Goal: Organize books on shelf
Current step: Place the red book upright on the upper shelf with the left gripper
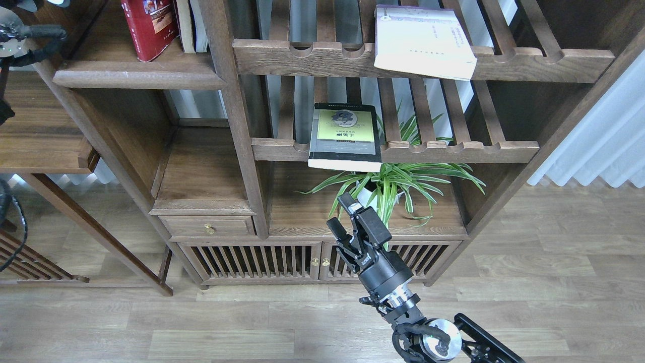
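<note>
Bookcase [237, 126] in dark walnut fills the head view, combining slatted racks with notched front rails and, at upper left, the shelf [136, 78], a solid board with a thick rounded lip. Red book [150, 25] stands upright on that board beside other volumes, judged already in its proper place. White book [423, 43] lies flat on the upper rack [529, 63], its front corner overhanging the rail; black-grey book [345, 135], with a yellow-green panel, lies flat on the lower rack [453, 150], its front edge likewise projecting. Both overhangs offer an edge to grasp, and both books appear to await transfer to the solid board. Potted plant [388, 189] sits on the cabinet top beneath the lower rack. Right gripper [347, 217] points up toward the black-grey book, fingers spread apart and empty, apparently poised to take its projecting edge. Left gripper is not identifiable; only dark arm parts show at the upper-left border.
</note>
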`<action>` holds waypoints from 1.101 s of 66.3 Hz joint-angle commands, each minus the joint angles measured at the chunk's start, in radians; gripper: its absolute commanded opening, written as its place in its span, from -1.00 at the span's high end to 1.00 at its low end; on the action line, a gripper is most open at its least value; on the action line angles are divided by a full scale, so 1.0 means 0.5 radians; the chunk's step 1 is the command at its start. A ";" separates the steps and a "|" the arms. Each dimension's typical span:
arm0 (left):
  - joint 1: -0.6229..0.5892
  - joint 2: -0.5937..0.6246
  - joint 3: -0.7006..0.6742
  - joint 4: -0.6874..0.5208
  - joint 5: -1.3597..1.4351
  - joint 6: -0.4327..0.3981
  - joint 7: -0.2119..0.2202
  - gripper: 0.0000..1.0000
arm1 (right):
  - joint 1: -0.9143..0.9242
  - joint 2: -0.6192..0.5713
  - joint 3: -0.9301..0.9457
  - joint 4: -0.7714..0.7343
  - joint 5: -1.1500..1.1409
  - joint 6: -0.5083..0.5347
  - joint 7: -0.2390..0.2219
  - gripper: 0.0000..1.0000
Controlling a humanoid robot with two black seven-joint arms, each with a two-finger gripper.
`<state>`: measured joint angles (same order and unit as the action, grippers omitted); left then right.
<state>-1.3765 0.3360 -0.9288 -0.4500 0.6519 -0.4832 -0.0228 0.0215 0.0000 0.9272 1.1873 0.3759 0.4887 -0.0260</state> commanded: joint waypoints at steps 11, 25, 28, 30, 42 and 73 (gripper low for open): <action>0.265 0.196 -0.268 -0.508 -0.003 0.003 0.180 -0.72 | -0.052 0.000 0.063 0.046 -0.003 0.000 0.003 -0.99; 0.485 0.297 -0.550 -0.845 -0.015 -0.009 0.202 -0.75 | -0.055 0.000 0.063 0.055 -0.006 0.000 0.003 -0.99; 0.550 0.325 -0.612 -0.916 -0.021 -0.011 0.208 -0.75 | -0.055 0.000 0.066 0.052 -0.009 0.000 0.003 -0.99; 0.608 0.356 -0.655 -0.983 -0.031 -0.011 0.220 -0.75 | -0.058 0.000 0.066 0.049 -0.012 0.000 0.003 -0.99; 0.998 0.537 -0.768 -1.284 -0.463 -0.011 0.361 -0.83 | -0.055 0.000 0.131 0.052 -0.015 0.000 0.055 -0.99; 1.753 0.546 -0.790 -1.468 -0.939 -0.011 0.776 -0.97 | -0.104 0.000 0.453 0.561 -0.245 0.000 0.077 -0.99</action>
<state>-0.5499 0.6089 -1.3188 -1.1845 0.1850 -0.4887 0.3611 -0.0238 0.0000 1.1134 1.3779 0.2788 0.4887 0.0102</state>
